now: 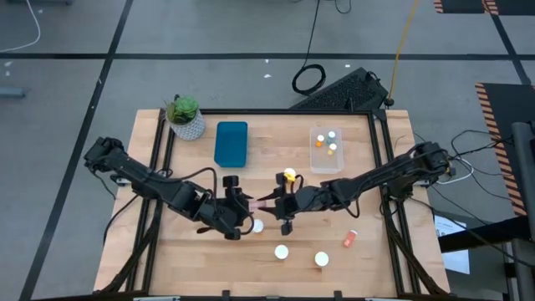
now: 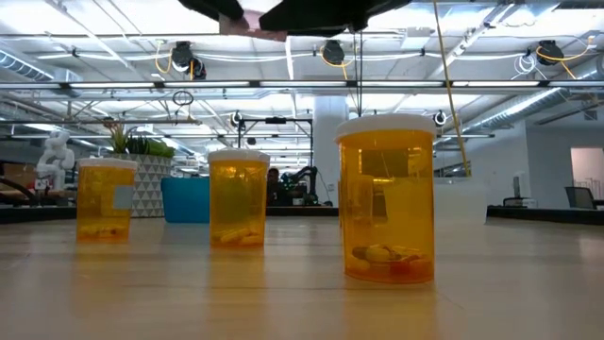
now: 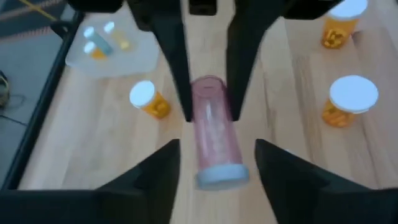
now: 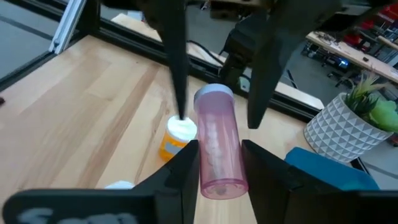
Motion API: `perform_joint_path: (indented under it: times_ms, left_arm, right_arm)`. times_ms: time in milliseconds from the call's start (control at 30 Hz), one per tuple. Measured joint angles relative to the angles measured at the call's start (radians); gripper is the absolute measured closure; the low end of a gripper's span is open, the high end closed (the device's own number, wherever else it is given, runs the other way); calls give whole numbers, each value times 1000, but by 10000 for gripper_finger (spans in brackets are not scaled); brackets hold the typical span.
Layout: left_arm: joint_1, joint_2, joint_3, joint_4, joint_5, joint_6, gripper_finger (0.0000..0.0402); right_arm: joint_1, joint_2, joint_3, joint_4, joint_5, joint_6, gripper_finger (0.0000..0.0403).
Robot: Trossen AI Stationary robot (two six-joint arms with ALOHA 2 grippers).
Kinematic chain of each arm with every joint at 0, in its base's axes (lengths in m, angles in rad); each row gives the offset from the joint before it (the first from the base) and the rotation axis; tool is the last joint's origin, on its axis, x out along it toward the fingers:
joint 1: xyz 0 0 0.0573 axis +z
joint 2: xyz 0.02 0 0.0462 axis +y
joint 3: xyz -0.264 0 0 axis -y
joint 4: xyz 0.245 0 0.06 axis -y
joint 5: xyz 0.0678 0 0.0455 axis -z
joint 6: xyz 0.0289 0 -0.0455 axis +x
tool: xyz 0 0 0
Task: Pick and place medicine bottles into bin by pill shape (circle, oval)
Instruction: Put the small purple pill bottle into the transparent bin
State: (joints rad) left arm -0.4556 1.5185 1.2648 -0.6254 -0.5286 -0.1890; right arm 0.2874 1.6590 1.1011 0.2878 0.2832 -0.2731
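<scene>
A pink medicine bottle (image 1: 262, 203) with a pale cap hangs level above the table's middle, between my two grippers. My right gripper (image 4: 219, 147), reaching in from the table's right, is shut on it. My left gripper (image 3: 217, 144) comes from the left and is open, its fingers standing on either side of the bottle's cap end (image 3: 222, 176) without touching. Amber bottles with white caps (image 1: 282, 252) (image 1: 322, 259) (image 1: 257, 226) stand upright on the table below and nearer. My right gripper pinches the pink bottle's base end (image 4: 221, 179) between its two fingers, one on each side of the round wall. The fingers come level from the table's right and lie along the bottle. The bottle is lifted clear, lying level, cap toward the left gripper.
A clear bin (image 1: 316, 159) with several bottles in it and a blue bin (image 1: 231, 144) sit at the far side, beside a potted plant (image 1: 185, 117). An orange bottle (image 1: 349, 240) lies at the near right. Another bottle (image 1: 289, 176) stands just beyond the grippers.
</scene>
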Motion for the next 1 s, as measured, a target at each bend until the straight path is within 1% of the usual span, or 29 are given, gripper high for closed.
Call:
perform_joint_path:
  times_ms: [100,200,333,433,533,600,667,767,800,900,1000]
  left_arm:
    - [-11,0,0,8,-33,21,150]
    - [-24,0,0,18,-95,34,116]
    - [-56,-16,0,33,-193,57,88]
    - [-74,-43,1,29,-230,66,84]
    - [-90,-72,0,16,-262,61,91]
    - [-99,-96,-23,14,-283,54,100]
    - [-89,-110,-58,31,-290,45,109]
    - [-62,-126,-141,131,-291,61,120]
    - [-51,-127,-169,192,-286,79,122]
    - [-15,-126,-267,450,-232,164,123]
    - [15,-121,-382,804,-170,269,116]
  right_arm:
    - [1,-25,0,-27,0,15,304]
    - [1,-48,0,-59,0,28,305]
    - [5,-81,0,-119,-1,56,305]
    - [8,-114,0,-182,-1,85,305]
    - [9,-156,-1,-227,-2,121,305]
    - [9,-182,-13,-217,-6,139,305]
    - [9,-207,-50,-171,-35,147,305]
    - [9,-238,-127,-30,-76,153,305]
    - [9,-248,-156,26,-79,153,305]
    - [3,-266,-234,198,-79,153,305]
    - [-11,-282,-297,341,-79,152,305]
